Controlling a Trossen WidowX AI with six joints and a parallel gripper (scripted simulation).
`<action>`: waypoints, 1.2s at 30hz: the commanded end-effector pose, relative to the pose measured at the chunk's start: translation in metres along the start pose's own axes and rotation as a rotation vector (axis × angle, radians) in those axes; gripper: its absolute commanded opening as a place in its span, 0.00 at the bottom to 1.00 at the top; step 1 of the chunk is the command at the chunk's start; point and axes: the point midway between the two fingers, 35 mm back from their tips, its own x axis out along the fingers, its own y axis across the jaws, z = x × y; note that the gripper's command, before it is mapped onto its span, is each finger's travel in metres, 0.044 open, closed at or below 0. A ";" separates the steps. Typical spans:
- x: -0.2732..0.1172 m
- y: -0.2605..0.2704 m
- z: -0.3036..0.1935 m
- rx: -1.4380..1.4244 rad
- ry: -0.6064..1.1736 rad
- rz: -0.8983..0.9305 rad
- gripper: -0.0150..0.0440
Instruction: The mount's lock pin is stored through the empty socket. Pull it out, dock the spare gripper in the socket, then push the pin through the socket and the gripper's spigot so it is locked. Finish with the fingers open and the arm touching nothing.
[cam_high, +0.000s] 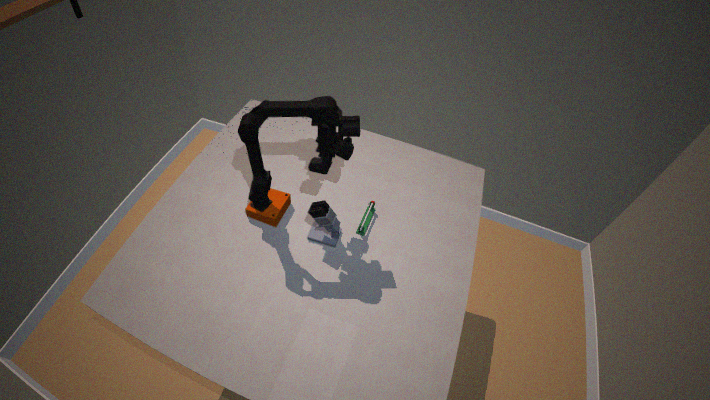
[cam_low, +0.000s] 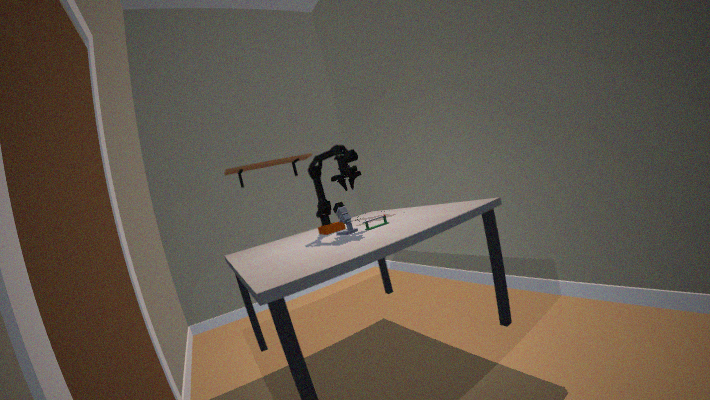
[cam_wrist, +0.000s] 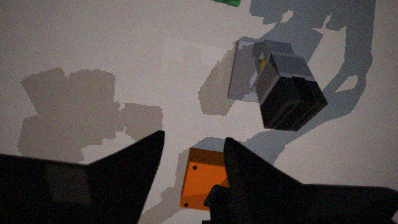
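Near the middle of the desk (cam_high: 280, 320) (cam_low: 320, 265), we find the grey mount (cam_high: 325, 237) (cam_low: 348, 231) (cam_wrist: 242, 75) with a tilted grey body, black at its top end, standing up from its flat plate; we take that body to be the spare gripper (cam_high: 320, 211) (cam_low: 342, 211) (cam_wrist: 194, 140). Beside it, on the side away from the orange base (cam_high: 281, 201) (cam_low: 331, 229) (cam_wrist: 202, 180), lies a narrow green rack (cam_high: 367, 220) (cam_low: 377, 226) with a pale rod along it, red at one end. We cannot tell from here whether the socket is fully seated or pinned. Between these pieces and the desk's edges we see broad stretches of room, most of all toward the long edge opposite the arm's bend. Long shadows cross the pale top; around it are a tan floor (cam_high: 530, 280) (cam_low: 590, 345), grey-green walls and a wooden shelf (cam_low: 270, 164). Our arm (cam_high: 295, 108) (cam_low: 318, 187) rises and bends over, its pincer (cam_high: 320, 165) (cam_low: 349, 189) (cam_wrist: 194, 140) pointing down well above the desk, partly open, with nothing between the fingers.
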 end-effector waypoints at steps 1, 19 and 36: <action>0.000 0.018 0.000 0.020 0.002 -0.003 0.56; 0.066 0.012 0.141 -1.017 0.130 -0.128 0.56; 0.096 0.007 0.168 -1.475 0.225 -0.156 0.56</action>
